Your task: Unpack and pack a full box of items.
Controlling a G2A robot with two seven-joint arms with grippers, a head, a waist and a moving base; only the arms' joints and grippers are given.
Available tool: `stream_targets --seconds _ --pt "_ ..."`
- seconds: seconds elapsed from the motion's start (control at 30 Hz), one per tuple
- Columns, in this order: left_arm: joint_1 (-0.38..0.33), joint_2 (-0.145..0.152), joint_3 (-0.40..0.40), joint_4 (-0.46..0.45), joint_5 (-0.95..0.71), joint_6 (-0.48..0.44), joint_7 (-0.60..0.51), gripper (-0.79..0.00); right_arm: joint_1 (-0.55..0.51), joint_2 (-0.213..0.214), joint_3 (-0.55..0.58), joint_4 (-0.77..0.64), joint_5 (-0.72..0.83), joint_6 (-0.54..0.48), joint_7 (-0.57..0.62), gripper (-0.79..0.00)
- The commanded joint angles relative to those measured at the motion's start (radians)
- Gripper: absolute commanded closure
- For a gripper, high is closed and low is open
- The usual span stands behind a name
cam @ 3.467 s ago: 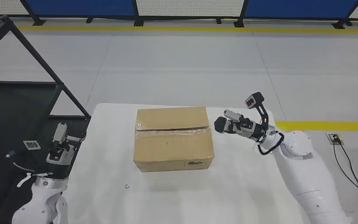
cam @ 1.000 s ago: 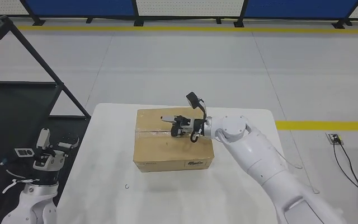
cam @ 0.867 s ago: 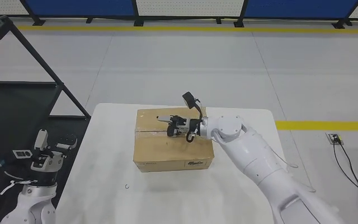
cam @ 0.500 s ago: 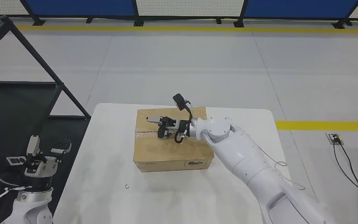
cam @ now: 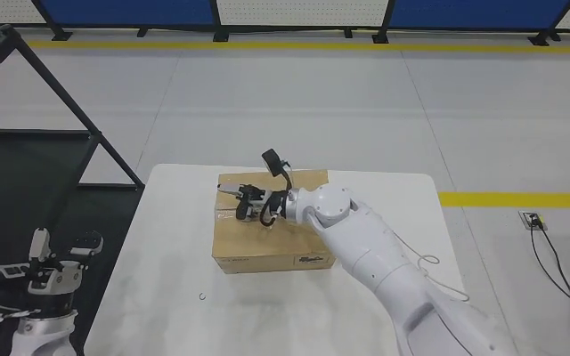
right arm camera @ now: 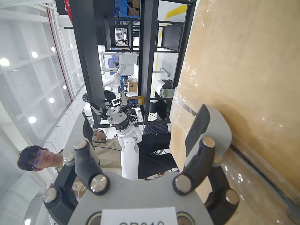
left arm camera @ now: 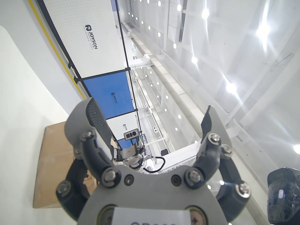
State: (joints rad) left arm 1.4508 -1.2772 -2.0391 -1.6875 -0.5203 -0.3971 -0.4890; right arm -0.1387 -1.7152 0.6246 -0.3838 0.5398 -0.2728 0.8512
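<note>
The right end effector point(cam: 229, 191), released, has run along the taped seam point(right arm camera: 253, 162) to the left end of the box point(cam: 276, 236), which sits mid-table point(cam: 160, 267). Opening seems underway. The left end effector point(cam: 62, 246), also released, has retreated leftward.

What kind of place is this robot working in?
Probably a robotics test hall or factory floor: a yellow floor line and blue partition panels border the work area, black metal racks stand nearby, and the high ceiling carries rows of lights.
</note>
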Motion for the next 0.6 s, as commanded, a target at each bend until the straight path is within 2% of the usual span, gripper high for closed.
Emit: stream_targets --seconds 0.0,0.27,0.57 --pt "0.007 0.001 -0.005 0.002 -0.006 -0.004 0.001 -0.785 0.003 -0.012 -0.001 0.011 0.002 0.001 -0.001 -0.785" --pt "0.033 0.002 -0.012 0.006 -0.025 -0.017 0.006 -0.785 0.011 -0.061 0.006 0.060 0.013 -0.050 -0.010 -0.785" --pt "0.033 0.005 -0.002 0.000 -0.024 -0.013 0.010 -0.785 0.021 -0.089 0.015 0.108 -0.003 -0.085 0.019 -0.785"
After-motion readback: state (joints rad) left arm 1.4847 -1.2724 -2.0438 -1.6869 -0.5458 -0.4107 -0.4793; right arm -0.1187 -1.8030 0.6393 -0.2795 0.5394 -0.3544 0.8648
